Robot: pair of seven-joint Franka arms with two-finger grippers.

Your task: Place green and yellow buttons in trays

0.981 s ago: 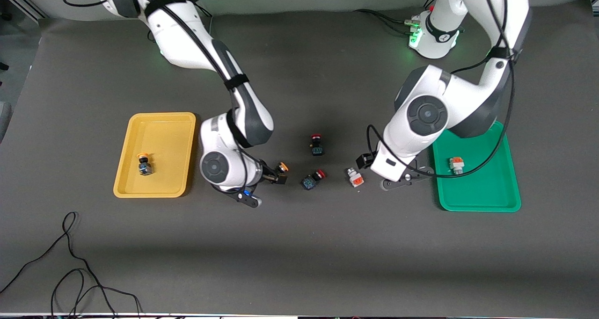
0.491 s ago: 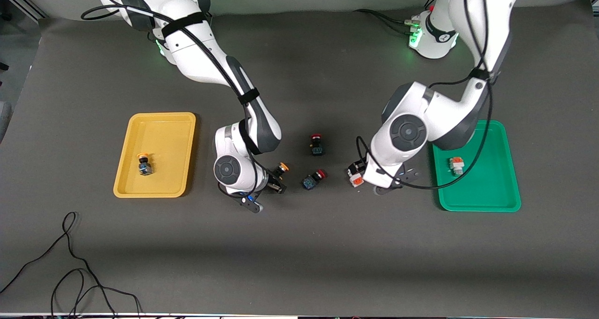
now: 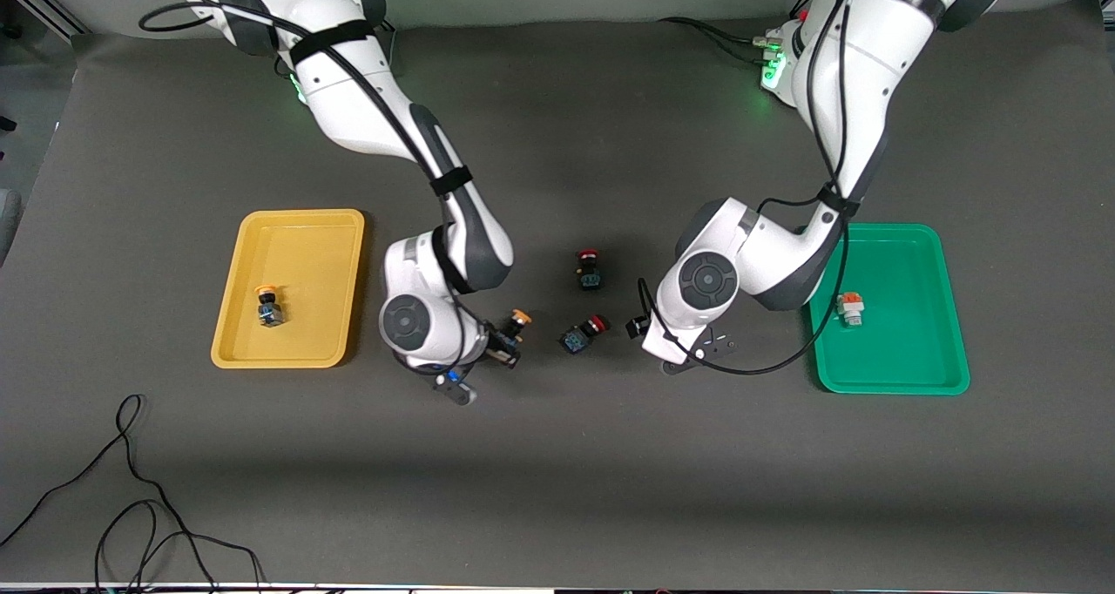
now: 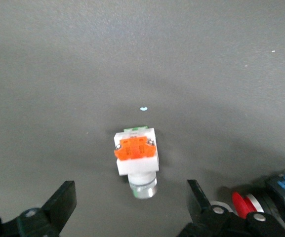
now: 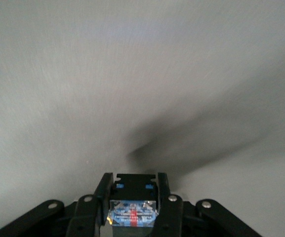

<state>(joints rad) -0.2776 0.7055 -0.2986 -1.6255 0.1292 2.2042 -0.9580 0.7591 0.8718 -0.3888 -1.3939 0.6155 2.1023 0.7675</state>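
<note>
My right gripper (image 5: 133, 196) is shut on a yellow-capped black-and-blue switch (image 3: 516, 324), held low over the table between the yellow tray (image 3: 296, 228) and the red-capped switches. A second yellow-capped switch (image 3: 269, 307) lies in the yellow tray. My left gripper (image 4: 130, 193) is open and low over a white switch with an orange block (image 4: 136, 157), which lies between its fingers, untouched. In the front view the left arm's wrist (image 3: 707, 282) hides that switch. Another white switch (image 3: 849, 308) lies in the green tray (image 3: 897, 376).
Two red-capped black-and-blue switches lie mid-table, one (image 3: 589, 270) nearer the bases, one (image 3: 582, 334) between the two grippers, also in the left wrist view (image 4: 268, 202). A black cable (image 3: 131, 507) loops near the table's front edge at the right arm's end.
The left arm swung from beside the green tray to over the white switch, which it now hides in the front view. The right gripper shifted slightly toward the table's front edge with its switch.
</note>
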